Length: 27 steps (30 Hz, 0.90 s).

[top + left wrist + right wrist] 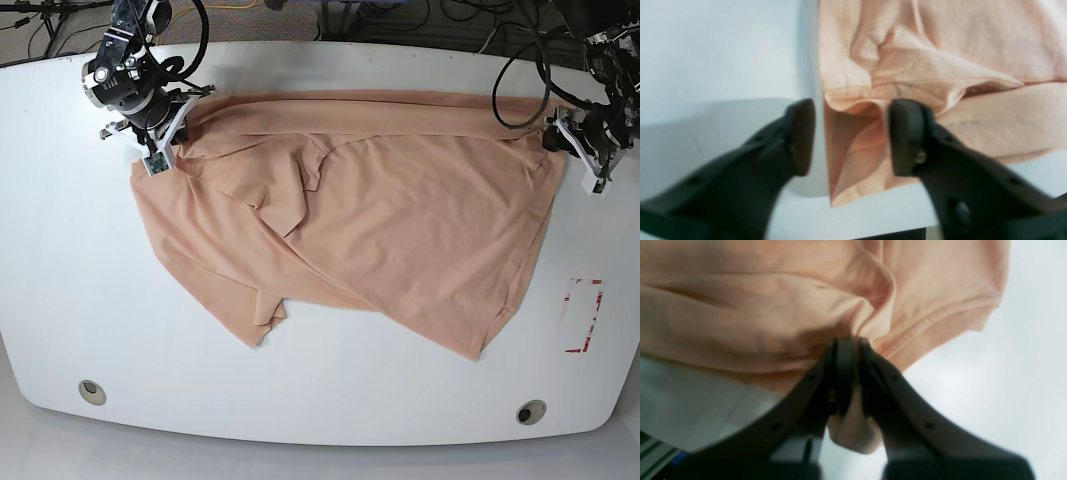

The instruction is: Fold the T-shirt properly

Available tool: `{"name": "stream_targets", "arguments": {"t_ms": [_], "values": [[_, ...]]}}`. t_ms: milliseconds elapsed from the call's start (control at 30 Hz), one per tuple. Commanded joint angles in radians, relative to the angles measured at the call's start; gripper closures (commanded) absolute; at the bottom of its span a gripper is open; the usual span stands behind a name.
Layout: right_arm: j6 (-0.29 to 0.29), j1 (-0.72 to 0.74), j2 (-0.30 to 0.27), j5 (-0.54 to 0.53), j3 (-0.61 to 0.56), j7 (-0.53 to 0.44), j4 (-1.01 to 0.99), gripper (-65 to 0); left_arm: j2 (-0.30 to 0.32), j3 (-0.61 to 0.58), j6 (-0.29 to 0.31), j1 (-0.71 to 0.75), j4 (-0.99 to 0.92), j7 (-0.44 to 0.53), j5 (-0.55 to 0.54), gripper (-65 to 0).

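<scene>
The T-shirt (370,210) lies spread and rumpled across the white bench (60,300), reaching from 10 o'clock to 3 o'clock. The right hand (851,343), pressed together, pinches its 10 o'clock corner. The left hand (851,136) stands spread astride its 3 o'clock edge.

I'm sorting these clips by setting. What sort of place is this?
Probably a robotics lab: a bare white table with cables trailing behind it, and two arms working a T-shirt.
</scene>
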<state>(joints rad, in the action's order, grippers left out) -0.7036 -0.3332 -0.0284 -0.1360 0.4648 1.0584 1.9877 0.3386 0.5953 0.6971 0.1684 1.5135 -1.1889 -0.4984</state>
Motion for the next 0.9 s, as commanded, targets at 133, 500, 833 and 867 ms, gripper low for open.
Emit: {"name": "stream_targets", "arguments": {"t_ms": [133, 500, 833, 867], "values": [[0.005, 0.007, -0.008, -0.011, 0.004, -0.01, 0.017, 0.0, 0.026, -0.045, 0.001, -0.01, 0.017, 0.01, -0.01, -17.1], [0.005, 0.019, -0.006, -0.011, 0.004, -0.01, 0.017, 0.0, 0.023, -0.059, 0.001, -0.045, 0.014, 0.025, -0.007, 0.0], [0.005, 0.019, -0.008, -0.011, 0.004, -0.01, 0.02, 0.0, 0.024, -0.053, 0.001, -0.045, 0.193, 0.025, -0.01, 0.0], [0.005, 0.019, -0.008, -0.011, 0.004, -0.01, 0.022, 0.0, 0.024, -0.053, 0.001, -0.043, 0.212, 0.025, -0.01, 0.0]]}}
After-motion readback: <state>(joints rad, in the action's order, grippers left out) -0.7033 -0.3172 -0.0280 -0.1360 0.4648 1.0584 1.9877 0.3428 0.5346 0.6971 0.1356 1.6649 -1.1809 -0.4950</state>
